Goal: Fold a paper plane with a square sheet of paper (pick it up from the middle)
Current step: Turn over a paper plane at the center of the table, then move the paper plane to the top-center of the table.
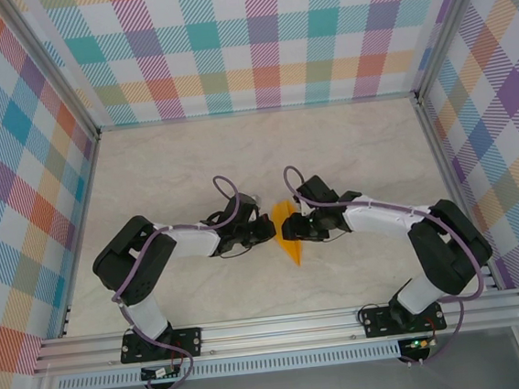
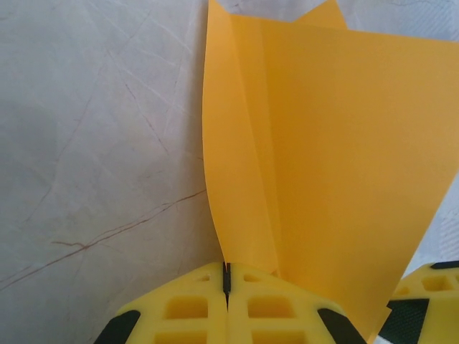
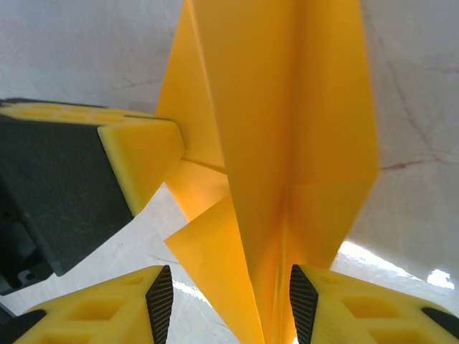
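Just beyond the mounting rail (image 1: 281,326), the paper plane (image 1: 290,233) hangs between both wrists, its point toward the rail. The left gripper (image 2: 226,278) is pressed together on an outer edge of the paper. The right gripper (image 3: 228,297) is spread around the folded keel and isn't pinching it. The paper looks light, limp and easily crumpled, so the layered crease is likely the best hold, not the thin wings. Farther from the rail, the marbled table (image 1: 264,148) meets a checked wall (image 1: 254,39).
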Available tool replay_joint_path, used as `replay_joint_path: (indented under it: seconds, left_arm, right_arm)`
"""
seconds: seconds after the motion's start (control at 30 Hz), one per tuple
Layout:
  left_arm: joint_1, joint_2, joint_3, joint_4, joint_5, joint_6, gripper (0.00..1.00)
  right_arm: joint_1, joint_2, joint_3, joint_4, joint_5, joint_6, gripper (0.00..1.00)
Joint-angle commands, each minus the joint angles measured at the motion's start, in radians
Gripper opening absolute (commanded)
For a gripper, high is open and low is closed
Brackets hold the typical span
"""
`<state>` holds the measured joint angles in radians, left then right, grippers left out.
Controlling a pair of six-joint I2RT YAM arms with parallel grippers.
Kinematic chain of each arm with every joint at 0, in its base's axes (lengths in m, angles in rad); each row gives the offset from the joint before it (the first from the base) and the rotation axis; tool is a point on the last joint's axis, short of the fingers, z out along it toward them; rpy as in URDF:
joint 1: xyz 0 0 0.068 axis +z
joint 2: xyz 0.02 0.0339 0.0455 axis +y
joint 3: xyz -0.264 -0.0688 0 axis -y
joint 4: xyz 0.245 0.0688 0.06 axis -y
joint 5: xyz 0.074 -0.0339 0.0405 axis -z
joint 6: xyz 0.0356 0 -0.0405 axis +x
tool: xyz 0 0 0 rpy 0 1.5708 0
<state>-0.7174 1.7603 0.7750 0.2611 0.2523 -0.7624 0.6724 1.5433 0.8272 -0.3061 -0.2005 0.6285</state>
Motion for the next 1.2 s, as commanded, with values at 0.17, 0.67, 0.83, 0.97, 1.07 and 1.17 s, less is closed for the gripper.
replay_joint_path:
  seconds: [0.17,0.67,0.83,0.97,1.07,1.17]
  left_arm:
    - [0.008,0.020,0.013,-0.009,0.005,0.000,0.00]
    - [0.007,0.017,0.020,-0.021,0.006,0.002,0.00]
    - [0.008,0.015,0.024,-0.034,-0.001,0.006,0.00]
    - [0.007,0.013,0.026,-0.040,-0.004,0.008,0.00]
    - [0.008,0.016,0.030,-0.045,-0.003,0.008,0.00]
    - [0.008,0.020,0.033,-0.046,-0.002,0.010,0.00]
  right_arm:
    - [0.062,0.069,0.042,-0.031,0.064,0.008,0.51]
    - [0.101,0.112,0.069,-0.060,0.158,-0.004,0.53]
    - [0.102,0.088,0.067,-0.058,0.180,0.009,0.43]
    - [0.105,0.075,0.076,-0.074,0.216,0.034,0.36]
    - [0.104,0.075,0.082,-0.083,0.232,0.045,0.34]
    - [0.105,0.076,0.088,-0.083,0.239,0.047,0.34]
